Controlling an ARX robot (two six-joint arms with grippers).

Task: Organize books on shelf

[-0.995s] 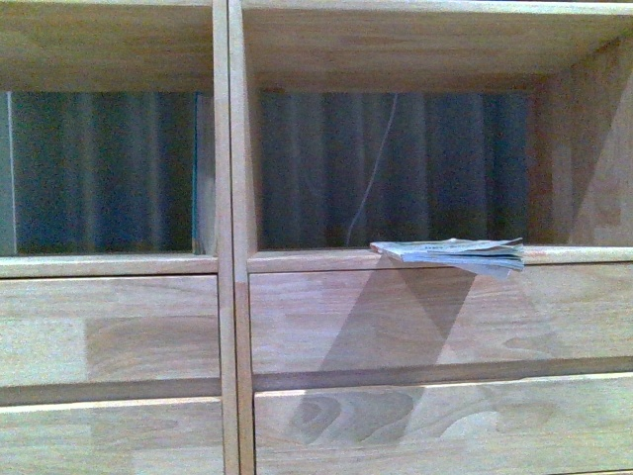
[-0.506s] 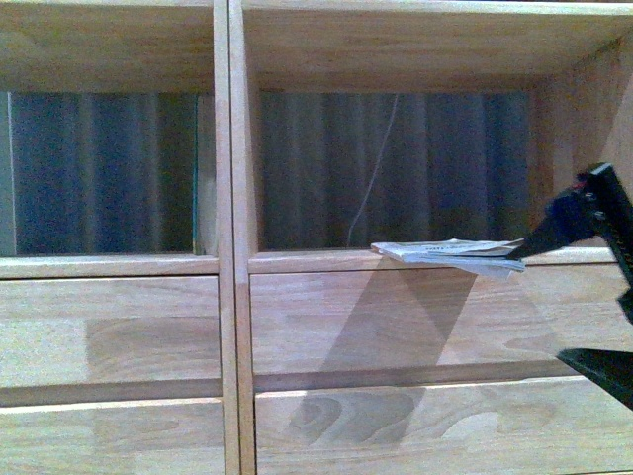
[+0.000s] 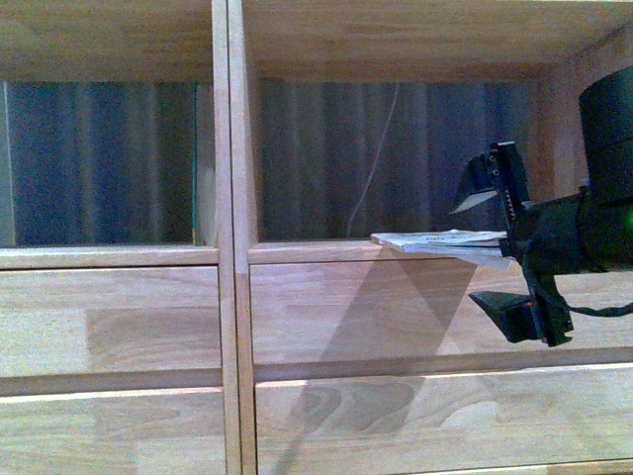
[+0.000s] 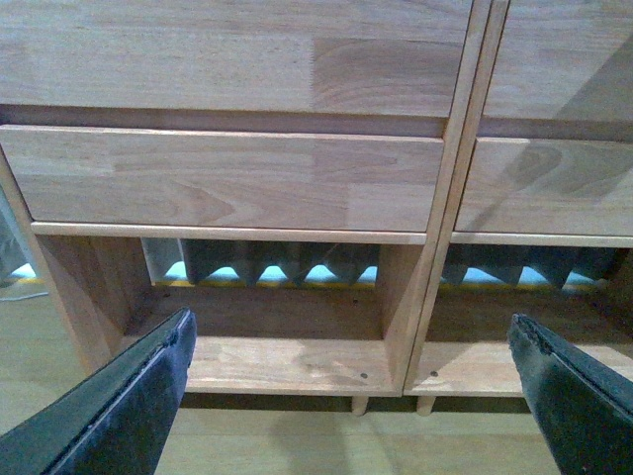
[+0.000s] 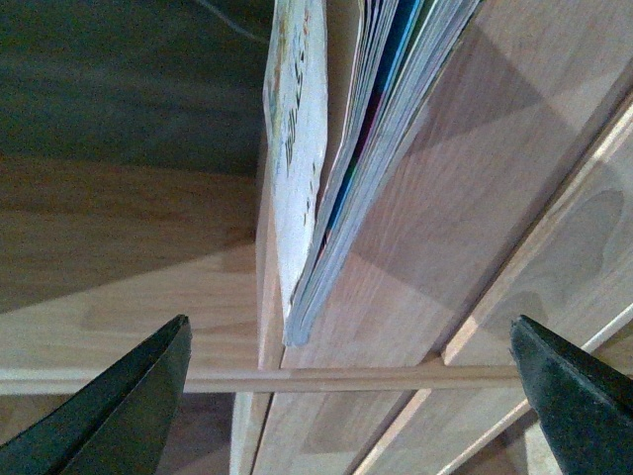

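Observation:
A thin whitish-grey book (image 3: 440, 242) lies flat on the floor of the light-wood shelf's (image 3: 235, 297) right cubby, its edge overhanging the drawer front below. My right gripper (image 3: 497, 252) stands open at the book's right end, one finger above it and one below, without touching it. In the right wrist view the book (image 5: 326, 168) shows edge-on ahead of the open right gripper (image 5: 346, 406), with nothing between the fingers. My left gripper (image 4: 356, 396) is open and empty, facing the shelf's (image 4: 297, 178) lower drawers and bottom cubbies.
Dark ribbed curtain shows through the open-backed cubbies (image 3: 109, 163). A thin cord (image 3: 374, 168) hangs behind the right cubby. The cubby's side wall (image 3: 564, 158) stands just beyond my right arm. Short peg legs (image 4: 359, 404) lift the shelf off the pale floor.
My right gripper has come in from the right edge and moved left and up until its fingers bracket the book's right end. The book has not moved.

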